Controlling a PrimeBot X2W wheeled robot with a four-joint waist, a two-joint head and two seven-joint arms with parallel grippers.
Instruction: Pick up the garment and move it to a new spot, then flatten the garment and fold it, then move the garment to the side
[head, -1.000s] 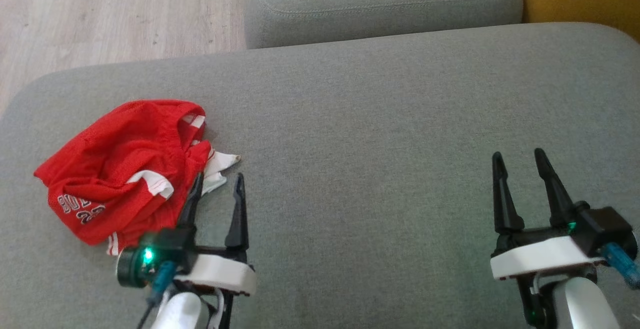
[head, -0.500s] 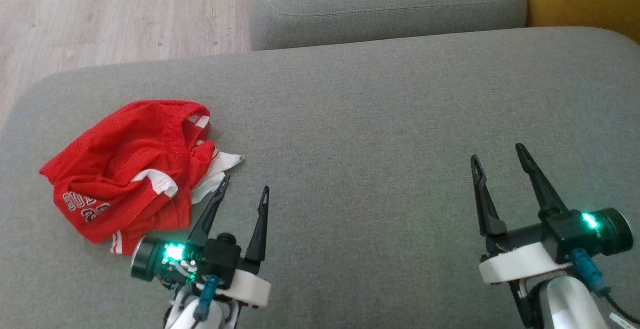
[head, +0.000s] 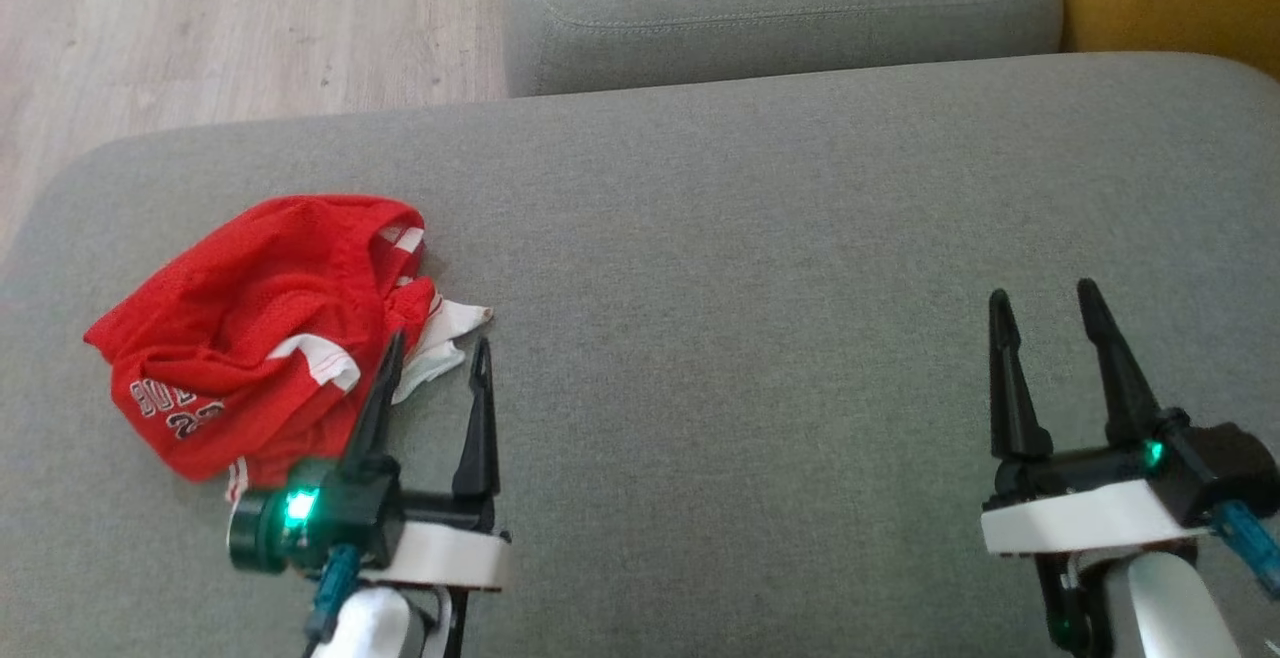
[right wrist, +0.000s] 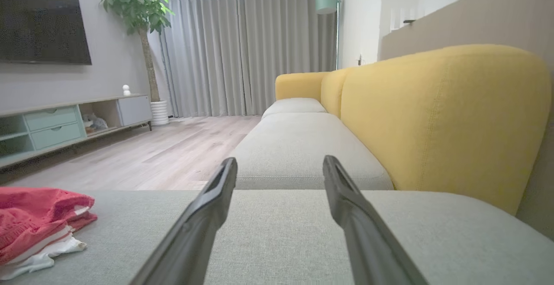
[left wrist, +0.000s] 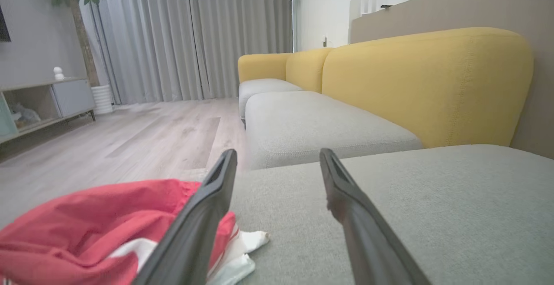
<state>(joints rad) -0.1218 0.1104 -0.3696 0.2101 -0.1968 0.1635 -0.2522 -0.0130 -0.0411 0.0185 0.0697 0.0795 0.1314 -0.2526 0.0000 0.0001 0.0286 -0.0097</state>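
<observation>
since half a second back, my left jaws have swung out of their tilt and moved in against the side of the red garment (head: 260,328). my right jaws have straightened too and drifted a little outward. the garment lies where it lay.

it is a crumpled heap at the left end of the grey sofa seat (head: 750,238), not far from the edge by the wood floor (head: 200,28), with a bit of white trim (head: 440,338) poking out on its right side.

my left jaws stand open with nothing between them. the finger (head: 378,408) nearer the heap crosses its right edge in the head view, tip up by the white trim, while the other finger is over bare seat. in the left wrist view the gap between the fingers looks out on plain cushion, the red cloth off to the lower left. i cannot tell whether that finger touches the cloth. my right jaws are open and empty too, over the seat and well apart from the garment.

i judge this to be the first step, the pick-up, with the grasp not yet made. the next move calls for shifting my left jaws toward the heap so a bunched fold sits between the fingers, lowering, and closing firmly, since thin cloth could slip. then lift it clear and carry it to the open middle of the seat, where there is room to flatten it.
</observation>
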